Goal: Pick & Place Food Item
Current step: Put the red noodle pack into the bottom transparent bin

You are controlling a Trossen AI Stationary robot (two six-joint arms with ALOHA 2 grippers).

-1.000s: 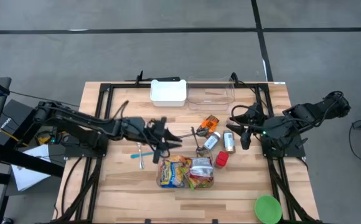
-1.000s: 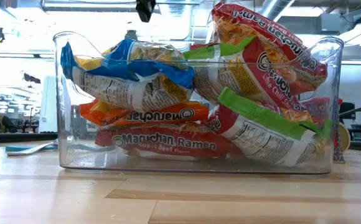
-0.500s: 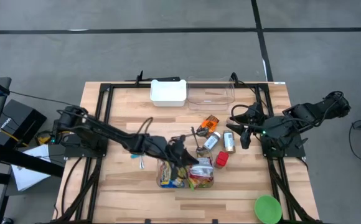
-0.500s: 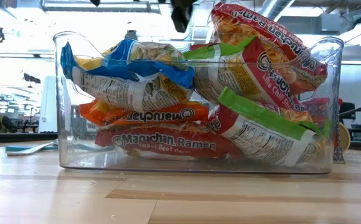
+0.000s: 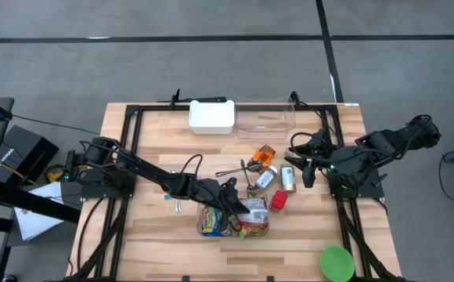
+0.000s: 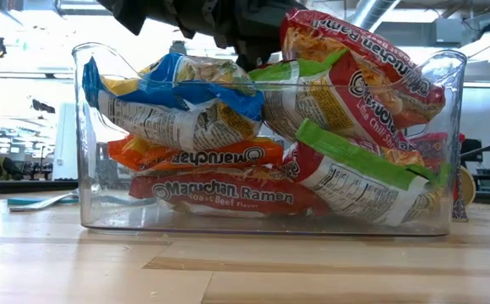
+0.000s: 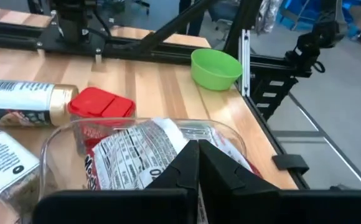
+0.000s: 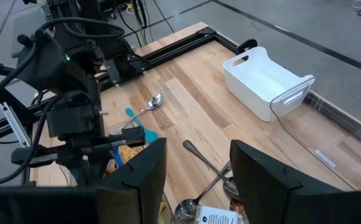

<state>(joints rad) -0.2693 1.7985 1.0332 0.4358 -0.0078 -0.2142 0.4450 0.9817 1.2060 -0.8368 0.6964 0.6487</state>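
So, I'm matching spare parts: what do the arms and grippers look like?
Both arms are black, jointed, with loose black cables. The left gripper has two matte black wedge-shaped fingers; the right gripper has broad flat black ones. No markings are visible.

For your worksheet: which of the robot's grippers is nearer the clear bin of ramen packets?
Left. The left gripper is shut right over the clear bin, among its ramen packets; the right gripper waits apart, beyond the spice jars.

From here I can't see whether the left tool [image 5: 235,205] actually pinches a ramen packet [image 5: 252,213]; its fingertips are hidden.
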